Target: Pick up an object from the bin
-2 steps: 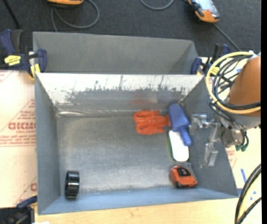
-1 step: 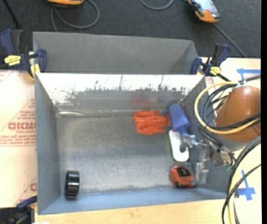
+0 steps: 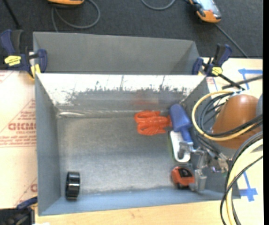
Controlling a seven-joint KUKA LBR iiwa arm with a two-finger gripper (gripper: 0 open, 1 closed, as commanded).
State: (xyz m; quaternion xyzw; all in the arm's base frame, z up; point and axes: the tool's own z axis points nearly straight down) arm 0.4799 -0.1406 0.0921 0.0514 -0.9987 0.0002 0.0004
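Nearest us, by the lower wall of the bin (image 3: pixel 125 203), a short black cylinder (image 3: pixel 72 184) lies alone in the lower left corner, well apart from everything else. In the lower right corner sits a small red and black thing (image 3: pixel 183 176). The end effector (image 3: pixel 198 172) is low in the bin just beside it, on its right, perhaps touching it. We cannot tell whether the end effector is open or closed, nor whether it has that thing in its grip.

A little higher in the frame, a white piece (image 3: pixel 175 146) lies near the right wall, meeting a blue handle (image 3: pixel 180 118) that slants up and to the left. Beside the handle, in the upper middle of the bin floor, is a crumpled orange thing (image 3: pixel 151 123).

We judge the task to be at the reach. The arm (image 3: pixel 235 116) is down by the red and black thing, which appears to rest on the floor, so a sure grip and the lift are left to do.
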